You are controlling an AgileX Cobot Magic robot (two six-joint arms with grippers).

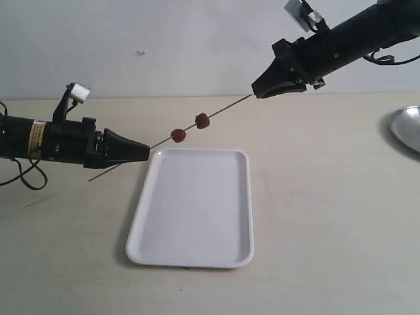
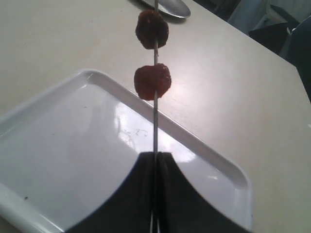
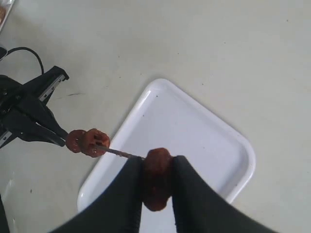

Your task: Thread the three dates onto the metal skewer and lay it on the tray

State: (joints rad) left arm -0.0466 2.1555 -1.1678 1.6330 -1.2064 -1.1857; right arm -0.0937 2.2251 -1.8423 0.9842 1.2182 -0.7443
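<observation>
Two dates (image 1: 178, 135) sit on the skewer (image 1: 226, 109), held slanting in the air by the tray's (image 1: 197, 216) far left corner, above the bench (image 1: 315, 197). Left wrist view: the left end effector (image 2: 155, 158) is pressed together on the skewer. Right wrist view: the right end effector (image 3: 156, 160) pinches a third date (image 3: 156, 182) at the skewer's end.

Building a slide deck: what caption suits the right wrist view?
Right gripper holds a date at the skewer's end; two dates already threaded; tray nearby.
</observation>
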